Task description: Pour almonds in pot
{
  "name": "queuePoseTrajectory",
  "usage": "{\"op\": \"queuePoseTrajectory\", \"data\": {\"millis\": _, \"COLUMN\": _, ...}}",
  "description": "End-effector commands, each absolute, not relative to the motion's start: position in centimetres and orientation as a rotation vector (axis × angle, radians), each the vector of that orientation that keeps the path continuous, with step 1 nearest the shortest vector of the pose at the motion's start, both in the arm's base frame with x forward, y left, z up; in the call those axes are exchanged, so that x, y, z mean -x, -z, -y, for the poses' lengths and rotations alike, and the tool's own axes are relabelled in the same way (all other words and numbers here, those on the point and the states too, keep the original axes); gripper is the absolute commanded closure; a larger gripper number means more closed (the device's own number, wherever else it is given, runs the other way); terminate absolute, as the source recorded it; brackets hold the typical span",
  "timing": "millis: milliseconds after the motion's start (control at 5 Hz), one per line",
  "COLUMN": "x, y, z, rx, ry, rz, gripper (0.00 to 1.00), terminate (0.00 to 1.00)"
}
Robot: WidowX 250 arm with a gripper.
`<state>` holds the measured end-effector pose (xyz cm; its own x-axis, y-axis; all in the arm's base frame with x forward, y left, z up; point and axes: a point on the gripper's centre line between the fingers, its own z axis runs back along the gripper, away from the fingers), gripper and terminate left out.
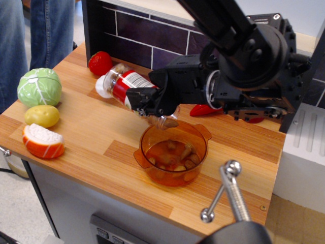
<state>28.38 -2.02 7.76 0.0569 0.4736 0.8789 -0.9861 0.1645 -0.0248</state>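
My gripper (148,100) is shut on the clear spice jar (124,87) with the red, white and green label. The jar is tipped mouth-down to the right, its open end just above the far rim of the orange-amber pot (199,152). Several brown almonds (173,156) lie in the bottom of the pot. The upper part of the jar looks empty. The pot stands on the wooden counter near its front edge, below and slightly right of my gripper.
A green cabbage (39,86), a yellow potato (42,116) and an orange-white slice (43,141) sit at the left. A strawberry (100,63) and a red pepper (205,109) lie near the brick back wall. A metal handle (226,189) sticks up front right. A person's legs (45,25) stand beyond the left edge.
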Motion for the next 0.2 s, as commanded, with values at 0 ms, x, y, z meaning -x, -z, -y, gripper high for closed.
{"op": "queuePoseTrajectory", "data": {"millis": 0, "x": -28.06, "y": -9.51, "z": 1.27, "rx": -0.634, "ry": -1.314, "rz": 0.851, "gripper": 1.00, "terminate": 1.00}}
